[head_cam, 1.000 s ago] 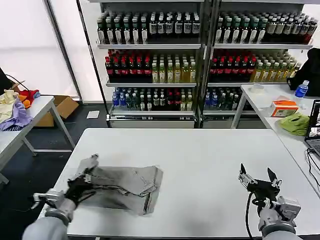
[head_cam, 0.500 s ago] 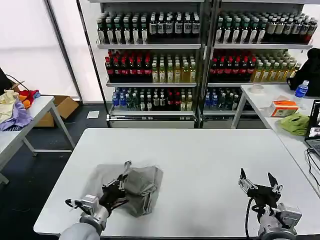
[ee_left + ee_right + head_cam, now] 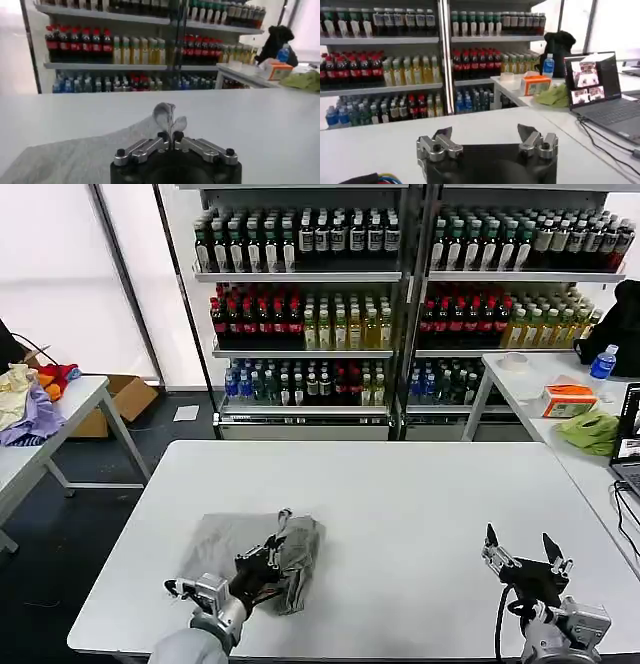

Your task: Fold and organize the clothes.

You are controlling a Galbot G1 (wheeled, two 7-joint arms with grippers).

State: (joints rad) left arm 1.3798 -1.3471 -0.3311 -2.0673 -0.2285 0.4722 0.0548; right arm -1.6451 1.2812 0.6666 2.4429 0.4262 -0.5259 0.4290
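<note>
A soft grey garment (image 3: 215, 539) lies crumpled on the near left part of the white table (image 3: 400, 494). My left gripper (image 3: 275, 542) sits over the garment's right half, shut on a raised fold of it. In the left wrist view the jaws (image 3: 171, 135) are closed, with a small tuft of grey cloth (image 3: 167, 116) sticking up between them, and the rest of the garment (image 3: 75, 155) spreads out below. My right gripper (image 3: 525, 559) hovers near the table's front right edge, open and holding nothing. The right wrist view shows that gripper (image 3: 485, 132) with its fingers wide apart.
Shelves of bottles (image 3: 400, 294) stand behind the table. A side table at the left carries coloured garments (image 3: 30, 399). The right-hand table (image 3: 520, 384) holds an orange box (image 3: 567, 399), a green cloth (image 3: 590, 429) and a laptop (image 3: 600, 95).
My left gripper has moved right across the garment, pulling its left edge over into a fold. The right gripper has shifted slightly and stays open.
</note>
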